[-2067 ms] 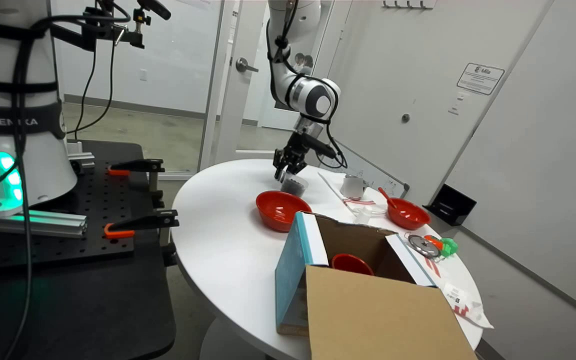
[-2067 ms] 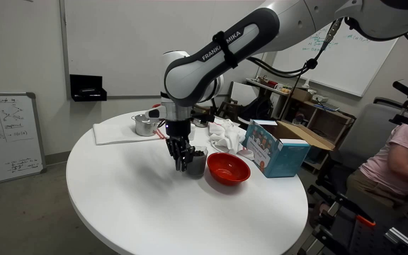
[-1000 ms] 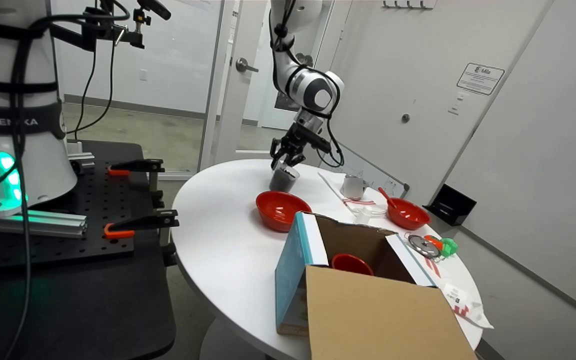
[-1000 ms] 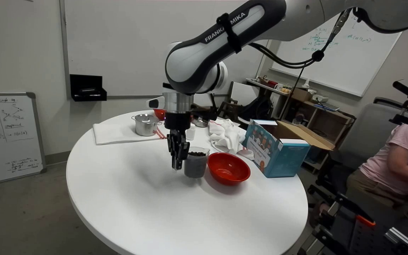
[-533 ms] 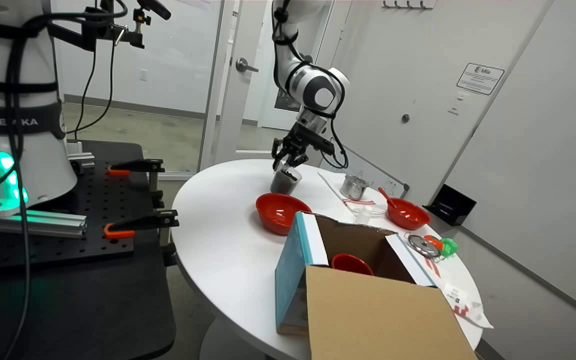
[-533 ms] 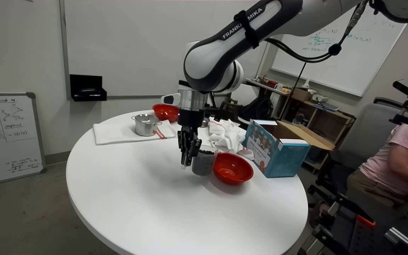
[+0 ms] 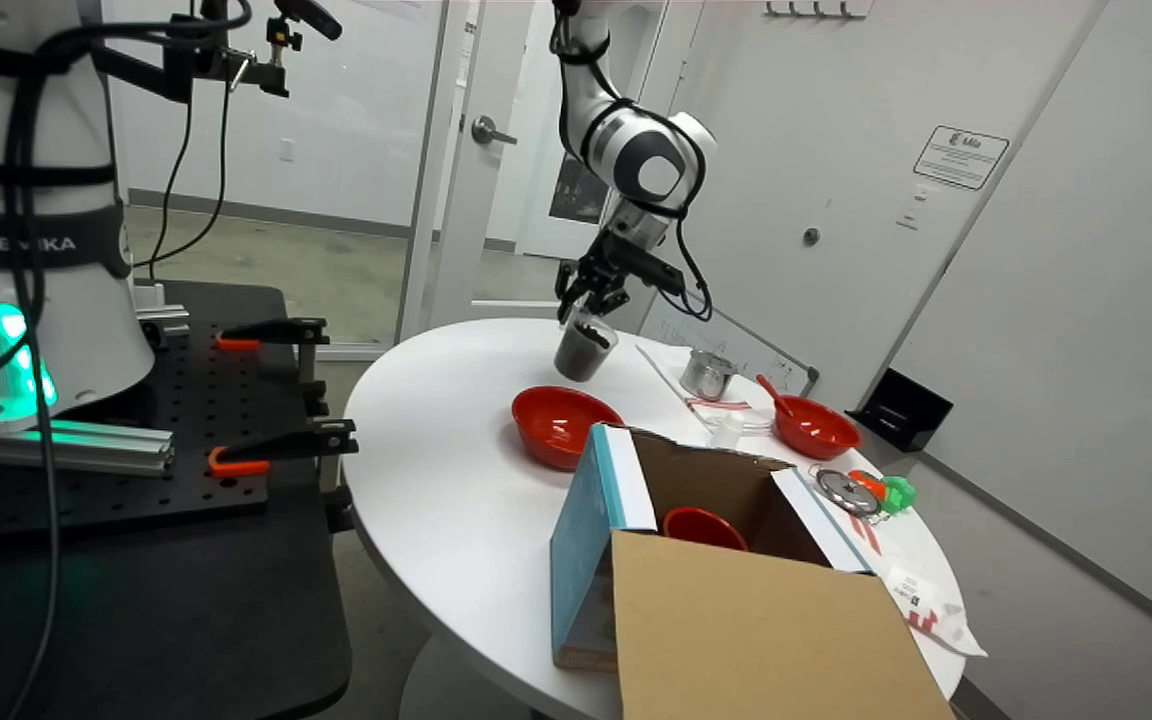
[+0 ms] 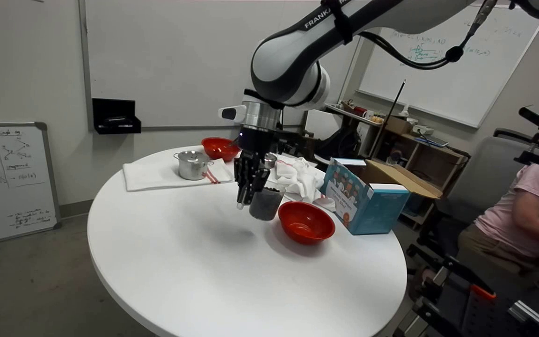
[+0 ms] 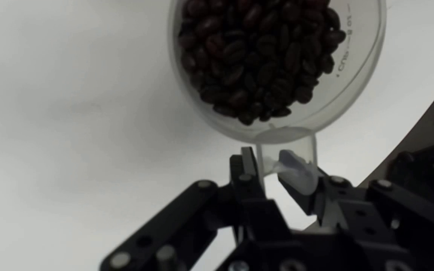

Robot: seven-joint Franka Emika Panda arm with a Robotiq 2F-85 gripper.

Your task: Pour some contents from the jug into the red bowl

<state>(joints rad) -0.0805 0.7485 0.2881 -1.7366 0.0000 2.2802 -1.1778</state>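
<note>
The jug (image 7: 584, 352) is a translucent measuring cup holding dark beans. It hangs above the white table, slightly tilted, and also shows in an exterior view (image 8: 265, 205). My gripper (image 7: 586, 302) is shut on its handle; the fingers also show in an exterior view (image 8: 251, 186). In the wrist view the fingers (image 9: 271, 162) sit on either side of the handle, and the jug (image 9: 347, 88) is full of beans above them. The red bowl (image 8: 306, 223) stands upright beside and below the jug, apart from it. It also shows in an exterior view (image 7: 561, 430); no beans show in it.
An open blue cardboard box (image 8: 367, 206) stands near the bowl, with a red cup (image 7: 704, 528) inside. A metal pot (image 8: 192, 164) sits on a folded towel (image 8: 157, 177). Another red bowl (image 7: 816, 428) with a red spoon, a metal lid (image 7: 846, 492) and a crumpled towel (image 8: 300, 180) lie around.
The jug has risen off the table in my gripper and tilted slightly. The red bowl shifted slightly as the jug came close to it.
</note>
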